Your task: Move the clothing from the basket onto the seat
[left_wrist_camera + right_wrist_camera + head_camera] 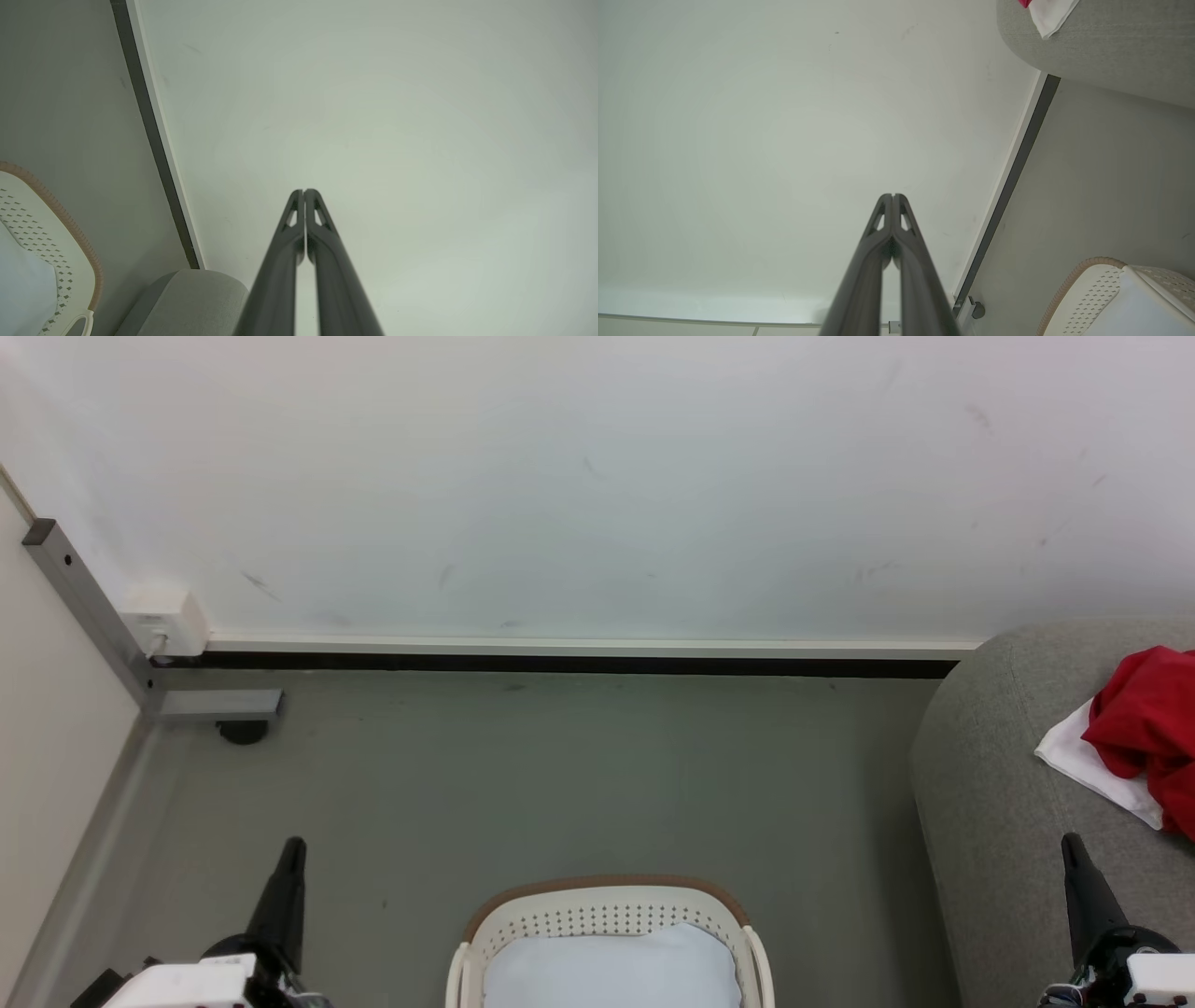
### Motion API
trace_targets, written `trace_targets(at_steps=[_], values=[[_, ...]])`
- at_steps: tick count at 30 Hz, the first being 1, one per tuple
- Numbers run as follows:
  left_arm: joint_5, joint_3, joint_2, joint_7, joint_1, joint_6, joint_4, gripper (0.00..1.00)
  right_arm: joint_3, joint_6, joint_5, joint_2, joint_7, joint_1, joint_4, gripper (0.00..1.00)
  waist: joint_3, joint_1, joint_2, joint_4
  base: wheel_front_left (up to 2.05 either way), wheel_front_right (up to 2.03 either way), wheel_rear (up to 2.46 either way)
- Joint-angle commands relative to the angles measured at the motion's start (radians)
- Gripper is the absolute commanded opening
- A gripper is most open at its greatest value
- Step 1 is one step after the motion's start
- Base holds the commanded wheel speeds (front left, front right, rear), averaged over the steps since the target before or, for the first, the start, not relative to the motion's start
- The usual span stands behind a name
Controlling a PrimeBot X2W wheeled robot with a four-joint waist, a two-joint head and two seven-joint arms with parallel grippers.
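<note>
The left end effector stands at the lower left of the head view. Its two dark fingers are pressed together, pointing up and leaning slightly right. The right end effector stands at the lower right, also closed, its tip leaning slightly left. A white left wrist and right wrist show at the bottom edge. In each wrist view the fingers meet at the tips, with a narrow slit lower down.

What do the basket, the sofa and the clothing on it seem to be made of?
The basket looks like matte cream moulded plastic, given its neat rows of holes; its brown rim may be ribbed trim. The sofa looks like light grey woven upholstery, finely textured. The clothing, red and white, looks like soft fabric, crumpled in folds.
</note>
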Motion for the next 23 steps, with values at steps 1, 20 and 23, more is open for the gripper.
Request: trace_targets(at_steps=[1, 20, 23], values=[[-0.013, 0.003, 0.008, 0.004, -0.009, -0.006, -0.003, 0.00, -0.004, -0.002, 0.001, 0.000, 0.003, -0.013, -0.005, 0.00, 0.000, 0.0000, 0.0000, 0.000, 0.00, 0.00, 0.00], [-0.013, 0.002, 0.008, 0.004, -0.009, -0.005, -0.003, 0.00, -0.004, -0.002, 0.001, 0.000, 0.003, -0.013, -0.005, 0.00, 0.000, 0.0000, 0.0000, 0.000, 0.00, 0.00, 0.00], [-0.013, 0.002, 0.008, 0.004, -0.009, -0.005, -0.003, 0.00, -0.004, -0.002, 0.001, 0.000, 0.003, -0.013, -0.005, 0.00, 0.000, 0.0000, 0.0000, 0.000, 0.00, 0.00, 0.00]])
